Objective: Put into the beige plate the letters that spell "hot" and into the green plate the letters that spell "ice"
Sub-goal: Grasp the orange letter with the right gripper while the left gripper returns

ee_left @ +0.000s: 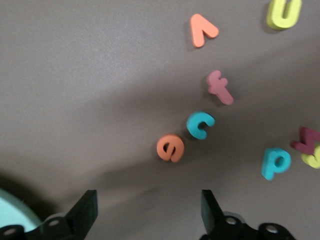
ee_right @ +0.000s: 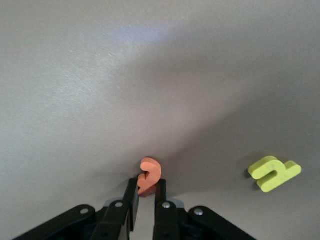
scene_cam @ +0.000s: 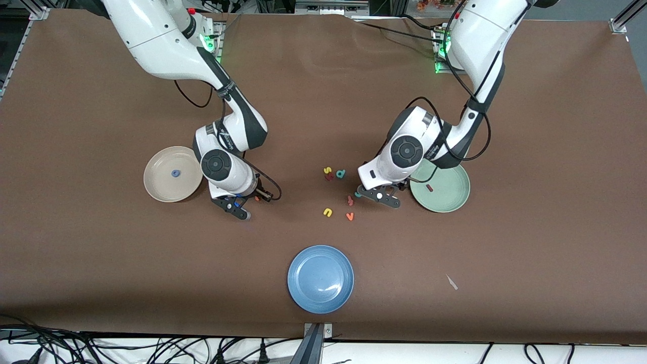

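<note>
Looking down at the centre of the frame, we count eight loose letters on the brown table (scene_cam: 505, 283): orange e (ee_left: 170, 148) and teal c (ee_left: 200, 124) close together on a diagonal. Around them lie a salmon f (ee_left: 220, 87), orange v (ee_left: 202, 30), yellow u (ee_left: 284, 12), teal d (ee_left: 275, 163), a dark red letter (ee_left: 306, 140) and a yellow s (ee_left: 314, 157).

The left gripper (ee_left: 149, 197) hangs over e and c, fingers spread wide and holding nothing.

We count three plates. The beige plate (scene_cam: 156, 189) holds the blue o (scene_cam: 175, 173). The green plate (scene_cam: 450, 199) holds the dark red i (scene_cam: 429, 188), its long axis running diagonally across the frame. The blue plate (scene_cam: 320, 279) sits at lower centre.

Beside the beige plate, the right gripper (ee_right: 146, 187) is clamped on the orange t (ee_right: 148, 175), held on end with its hook pointing away from the fingers. The yellow h (ee_right: 274, 173) lies flat nearby.
</note>
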`<action>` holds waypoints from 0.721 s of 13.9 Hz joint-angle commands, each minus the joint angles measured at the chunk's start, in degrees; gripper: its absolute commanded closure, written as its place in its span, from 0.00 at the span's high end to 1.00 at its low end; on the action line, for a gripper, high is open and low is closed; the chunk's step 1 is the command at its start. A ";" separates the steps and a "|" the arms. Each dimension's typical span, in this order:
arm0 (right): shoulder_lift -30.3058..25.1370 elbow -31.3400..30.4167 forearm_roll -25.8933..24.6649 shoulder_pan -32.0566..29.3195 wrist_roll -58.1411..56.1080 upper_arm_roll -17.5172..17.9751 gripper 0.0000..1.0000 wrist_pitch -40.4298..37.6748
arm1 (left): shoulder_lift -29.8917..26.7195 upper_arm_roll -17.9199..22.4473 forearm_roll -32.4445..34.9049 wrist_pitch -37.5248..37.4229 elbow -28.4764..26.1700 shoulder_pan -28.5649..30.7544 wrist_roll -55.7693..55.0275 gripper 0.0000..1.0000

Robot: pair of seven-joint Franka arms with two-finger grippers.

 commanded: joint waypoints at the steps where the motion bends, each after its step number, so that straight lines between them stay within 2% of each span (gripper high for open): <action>1: -0.93 2.65 -0.65 -0.77 -2.96 0.06 0.00 -5.41 | 1.48 0.30 -1.03 0.59 1.40 -0.74 0.72 0.54; 5: -7.77 -2.24 -0.65 -0.77 -18.22 -5.99 0.00 -11.49 | 3.06 0.30 -1.20 4.80 1.41 -1.35 0.63 0.55; 10: -16.30 -14.37 0.49 -1.04 -34.06 -13.72 0.00 -9.04 | 3.95 0.30 -3.49 7.17 1.41 -2.50 0.54 0.55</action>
